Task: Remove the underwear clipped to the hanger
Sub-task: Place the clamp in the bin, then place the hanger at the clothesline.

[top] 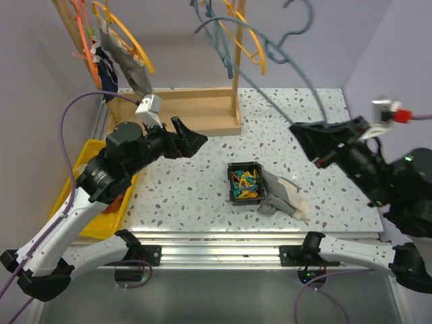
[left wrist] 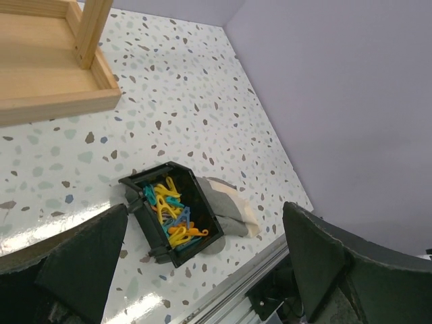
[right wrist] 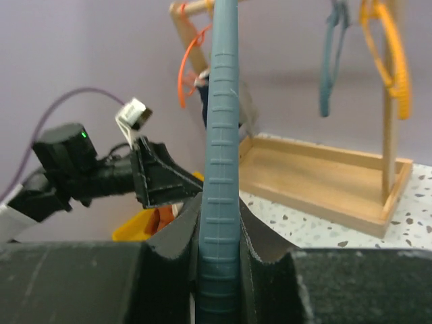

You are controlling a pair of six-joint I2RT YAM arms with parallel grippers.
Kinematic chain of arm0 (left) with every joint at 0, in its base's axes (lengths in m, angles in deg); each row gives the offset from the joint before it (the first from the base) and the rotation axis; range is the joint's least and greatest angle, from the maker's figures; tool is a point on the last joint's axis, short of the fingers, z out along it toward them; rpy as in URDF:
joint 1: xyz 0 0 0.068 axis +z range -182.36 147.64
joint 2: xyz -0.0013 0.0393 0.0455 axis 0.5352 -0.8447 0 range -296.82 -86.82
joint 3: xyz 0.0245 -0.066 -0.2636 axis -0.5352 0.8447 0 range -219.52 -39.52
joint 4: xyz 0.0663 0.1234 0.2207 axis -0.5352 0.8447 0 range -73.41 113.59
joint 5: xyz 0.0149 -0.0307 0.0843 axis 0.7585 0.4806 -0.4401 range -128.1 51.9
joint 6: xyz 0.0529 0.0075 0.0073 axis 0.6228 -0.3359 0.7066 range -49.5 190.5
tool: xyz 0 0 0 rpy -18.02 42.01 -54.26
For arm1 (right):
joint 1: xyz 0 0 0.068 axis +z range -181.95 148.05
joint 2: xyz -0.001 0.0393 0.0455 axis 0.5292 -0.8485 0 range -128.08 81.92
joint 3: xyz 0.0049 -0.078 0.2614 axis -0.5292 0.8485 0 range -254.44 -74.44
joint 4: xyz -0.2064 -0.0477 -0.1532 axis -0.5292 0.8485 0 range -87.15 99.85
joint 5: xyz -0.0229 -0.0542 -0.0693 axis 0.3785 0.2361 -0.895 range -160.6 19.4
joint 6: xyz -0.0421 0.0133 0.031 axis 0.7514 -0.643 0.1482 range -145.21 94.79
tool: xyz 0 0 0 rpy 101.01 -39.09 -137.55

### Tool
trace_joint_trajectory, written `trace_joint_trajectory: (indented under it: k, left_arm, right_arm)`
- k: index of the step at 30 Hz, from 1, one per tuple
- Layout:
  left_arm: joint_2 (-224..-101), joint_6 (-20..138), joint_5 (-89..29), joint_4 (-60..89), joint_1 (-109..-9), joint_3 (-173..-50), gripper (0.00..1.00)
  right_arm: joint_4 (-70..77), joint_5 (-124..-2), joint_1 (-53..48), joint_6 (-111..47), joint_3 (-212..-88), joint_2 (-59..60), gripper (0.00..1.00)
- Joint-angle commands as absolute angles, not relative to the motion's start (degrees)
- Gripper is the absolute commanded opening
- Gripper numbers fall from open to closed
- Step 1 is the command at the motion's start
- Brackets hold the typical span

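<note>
My right gripper (right wrist: 219, 223) is clamped on the blue hanger (right wrist: 223, 135). My left gripper (top: 191, 135) stands wide open. The grey underwear (top: 287, 196) lies near the table (top: 189, 196) front edge, touching the black box (top: 244, 182). Other underwear (top: 128, 64) hangs over the far left corner.

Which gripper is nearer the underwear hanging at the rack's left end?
Left. The left gripper hovers open close by, just right of the hanging underwear; the right gripper is far across the table, shut on the blue hanger.
</note>
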State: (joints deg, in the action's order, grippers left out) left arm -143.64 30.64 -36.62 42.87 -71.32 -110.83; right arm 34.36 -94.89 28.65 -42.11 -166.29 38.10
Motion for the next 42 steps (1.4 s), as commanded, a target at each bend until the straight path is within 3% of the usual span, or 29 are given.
trace_joint_trajectory:
  k: [1,5,13,23,30,38,42]
  left_arm:
    - [-138.8,29.4,-43.1,45.9,-70.9,-110.2,1.00]
    - [-134.4,28.8,-46.1,50.5,-70.9,-109.6,1.00]
    - [-125.6,26.0,-49.6,55.0,-70.9,-106.6,1.00]
    - [-120.0,24.6,-51.4,59.4,-70.9,-104.2,1.00]
    - [-117.3,23.4,-51.0,60.5,-70.9,-102.9,1.00]
    - [-115.3,22.7,-51.7,61.8,-70.9,-102.1,1.00]
    - [-115.0,22.7,-52.2,61.9,-71.0,-102.4,1.00]
  right_arm:
    - [33.4,-83.6,28.7,-38.8,-167.7,28.5,0.00]
    - [31.5,-86.2,28.8,-35.0,-170.3,20.6,0.00]
    - [16.1,-104.9,28.8,-25.5,-170.1,10.0,0.00]
    - [9.1,-107.9,27.6,-21.3,-184.0,-9.7,0.00]
    - [9.8,-106.3,23.5,-27.5,-197.3,-19.3,0.00]
    - [25.3,-96.7,15.1,-39.8,-221.1,-32.3,0.00]
    - [27.5,-90.7,11.5,-45.7,-221.4,-32.8,0.00]
